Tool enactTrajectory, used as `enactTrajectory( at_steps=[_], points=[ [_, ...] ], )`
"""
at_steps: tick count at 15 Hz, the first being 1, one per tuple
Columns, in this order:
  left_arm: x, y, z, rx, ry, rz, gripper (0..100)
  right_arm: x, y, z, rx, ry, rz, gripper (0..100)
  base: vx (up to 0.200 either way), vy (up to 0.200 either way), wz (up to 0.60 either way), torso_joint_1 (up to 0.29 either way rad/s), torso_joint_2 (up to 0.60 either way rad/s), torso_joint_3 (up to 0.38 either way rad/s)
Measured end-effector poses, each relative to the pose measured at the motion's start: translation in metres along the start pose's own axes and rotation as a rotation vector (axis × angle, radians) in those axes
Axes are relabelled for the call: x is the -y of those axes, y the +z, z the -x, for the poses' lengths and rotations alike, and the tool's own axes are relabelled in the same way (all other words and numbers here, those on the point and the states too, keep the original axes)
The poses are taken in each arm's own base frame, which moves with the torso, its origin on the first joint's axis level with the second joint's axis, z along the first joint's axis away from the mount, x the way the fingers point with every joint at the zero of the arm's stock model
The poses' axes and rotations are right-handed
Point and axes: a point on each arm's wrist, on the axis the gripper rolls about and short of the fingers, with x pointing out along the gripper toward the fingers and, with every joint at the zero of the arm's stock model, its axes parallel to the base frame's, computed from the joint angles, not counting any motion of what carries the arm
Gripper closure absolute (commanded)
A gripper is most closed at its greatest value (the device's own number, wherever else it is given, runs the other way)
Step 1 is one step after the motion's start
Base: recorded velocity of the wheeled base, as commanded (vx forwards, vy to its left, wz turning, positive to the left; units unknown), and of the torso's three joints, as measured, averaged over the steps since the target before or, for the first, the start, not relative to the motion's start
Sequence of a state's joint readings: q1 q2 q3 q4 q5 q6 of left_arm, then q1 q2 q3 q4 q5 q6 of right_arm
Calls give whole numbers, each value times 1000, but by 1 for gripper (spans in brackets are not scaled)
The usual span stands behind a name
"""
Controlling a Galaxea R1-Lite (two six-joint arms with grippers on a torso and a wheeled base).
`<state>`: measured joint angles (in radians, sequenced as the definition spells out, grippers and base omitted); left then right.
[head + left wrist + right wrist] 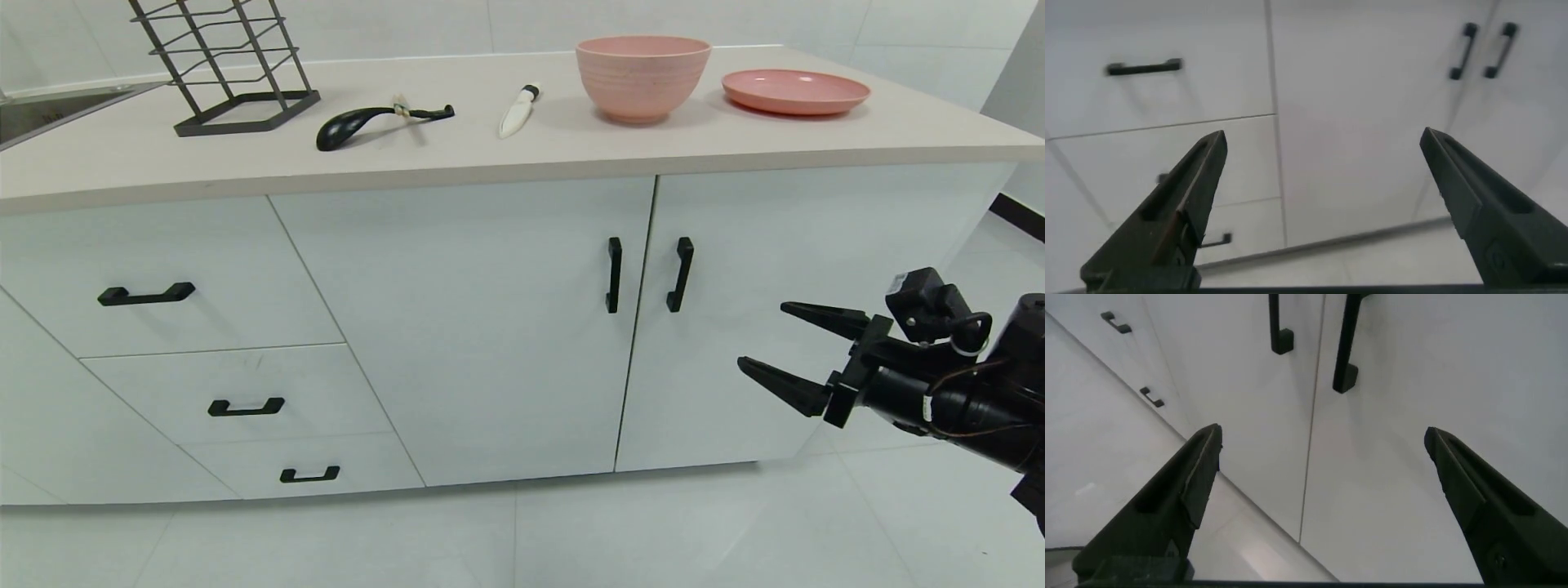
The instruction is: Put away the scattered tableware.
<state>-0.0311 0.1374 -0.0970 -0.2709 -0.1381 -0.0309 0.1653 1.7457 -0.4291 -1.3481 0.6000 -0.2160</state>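
The tableware is laid out on the counter (245,175): a pink bowl (642,76) stands toward the right end near the back edge, and a pink plate (795,91) lies just beside it, nearer the right back corner. A white knife (518,112) and a black spoon (351,126) are found mid-counter, apart from each other, and a wire rack (237,65) stands toward the left end beside a sink (49,110). The right fingers (788,385) are spread wide and hold nothing; they are held low, below the counter's front edge, before the right door (775,245) and well apart from every piece. The left fingers (1184,204) are likewise wide open and empty, and are faced toward the drawers (1159,106). The bowl and plate are judged stiff, smooth and probably light, so slipping is to be expected; each is best pinched across its rim. The plate, lying flat, offers little edge to get under. The knife and spoon are better taken by their handles, across the narrow width.
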Motion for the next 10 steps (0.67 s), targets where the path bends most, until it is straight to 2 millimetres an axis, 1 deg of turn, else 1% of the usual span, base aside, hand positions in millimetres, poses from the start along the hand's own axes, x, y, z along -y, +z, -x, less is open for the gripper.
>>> enactTrajectory(
  at_steps=[3,5,8,10],
  points=[
    [0,32,-33,-68,-194,18,0,-1,0,-1,3,11,2,0,0,0,0,0,0,0],
    [2,41,-63,-120,-379,-25,0,-2,3,0,12,12,7,0,0,0,0,0,0,0],
    [12,36,-115,-170,-632,-154,0,-3,6,2,23,23,13,0,0,0,0,0,0,0],
    [24,28,-152,-143,-854,-172,0,-6,8,-1,32,39,16,0,0,0,0,0,0,0]
  ],
)
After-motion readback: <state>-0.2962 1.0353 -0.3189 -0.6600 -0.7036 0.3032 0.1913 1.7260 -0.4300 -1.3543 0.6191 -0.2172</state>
